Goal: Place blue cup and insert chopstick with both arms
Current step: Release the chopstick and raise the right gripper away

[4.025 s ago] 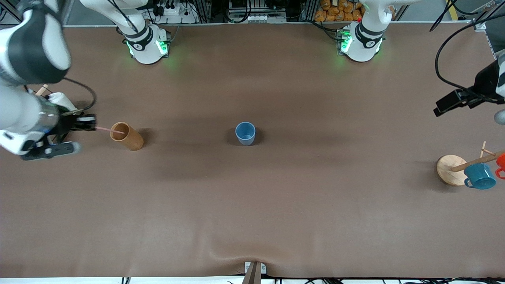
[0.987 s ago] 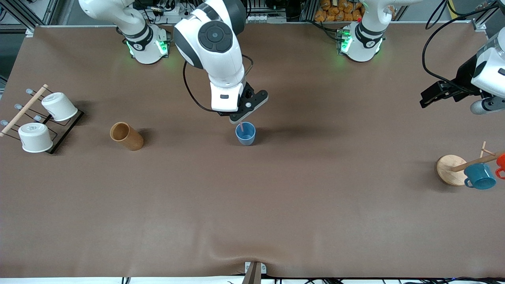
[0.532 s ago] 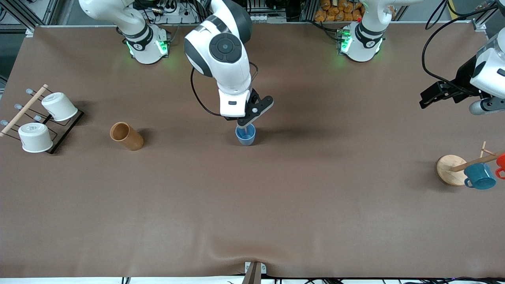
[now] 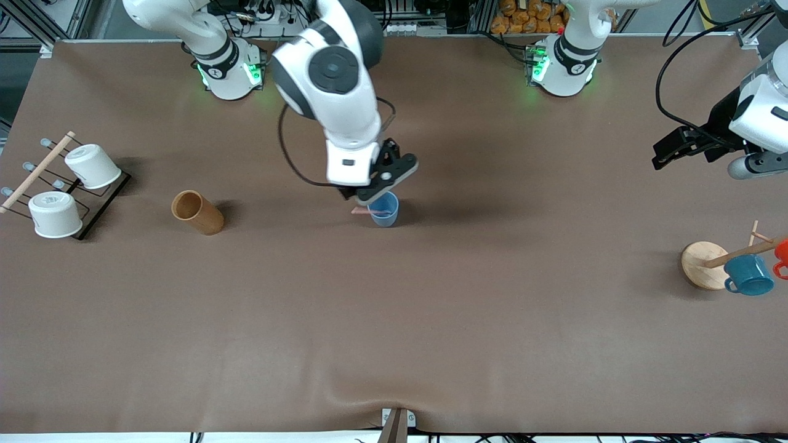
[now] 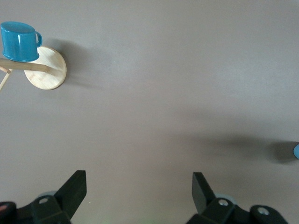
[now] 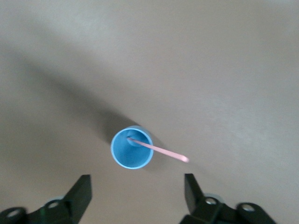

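Pale-pink, the chopstick now leans in the blue cup at mid-tabletop, freed half a second ago by our right gripper, whose fingers spread wide and empty just above, so insertion looks done. The right wrist view shows its tip inside; our left gripper waits, fingers wide and empty, near the teal mug.
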`<move>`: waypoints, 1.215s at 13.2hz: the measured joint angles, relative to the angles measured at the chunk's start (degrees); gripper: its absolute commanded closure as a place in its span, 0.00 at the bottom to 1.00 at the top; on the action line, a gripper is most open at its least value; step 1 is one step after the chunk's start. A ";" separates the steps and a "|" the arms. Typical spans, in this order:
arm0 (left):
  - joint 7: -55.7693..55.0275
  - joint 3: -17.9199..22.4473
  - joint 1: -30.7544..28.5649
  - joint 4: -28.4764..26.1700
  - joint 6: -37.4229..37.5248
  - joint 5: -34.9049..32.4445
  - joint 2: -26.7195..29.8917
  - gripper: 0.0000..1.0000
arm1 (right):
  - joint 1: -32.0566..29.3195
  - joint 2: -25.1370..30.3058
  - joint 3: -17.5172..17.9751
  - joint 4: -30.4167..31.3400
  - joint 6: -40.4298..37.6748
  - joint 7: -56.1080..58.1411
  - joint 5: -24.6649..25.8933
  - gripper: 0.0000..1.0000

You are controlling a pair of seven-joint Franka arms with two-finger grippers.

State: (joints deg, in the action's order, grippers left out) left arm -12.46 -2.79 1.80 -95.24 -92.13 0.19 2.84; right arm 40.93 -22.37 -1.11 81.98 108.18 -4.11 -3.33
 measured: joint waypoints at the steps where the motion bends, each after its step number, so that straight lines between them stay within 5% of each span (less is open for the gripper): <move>1: 0.66 0.03 -0.10 0.03 0.00 0.00 -0.01 0.00 | -2.04 1.53 -0.29 -0.11 -1.94 -0.01 0.09 0.00; 16: 4.42 0.82 -1.05 2.89 2.73 0.00 -0.03 0.00 | -39.83 19.72 -1.71 -0.27 -27.10 7.67 0.29 0.00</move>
State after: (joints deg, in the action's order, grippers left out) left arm -8.05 -1.97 0.74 -92.35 -89.40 0.19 2.82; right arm 1.09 -2.65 -2.82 81.71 81.08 3.56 -3.04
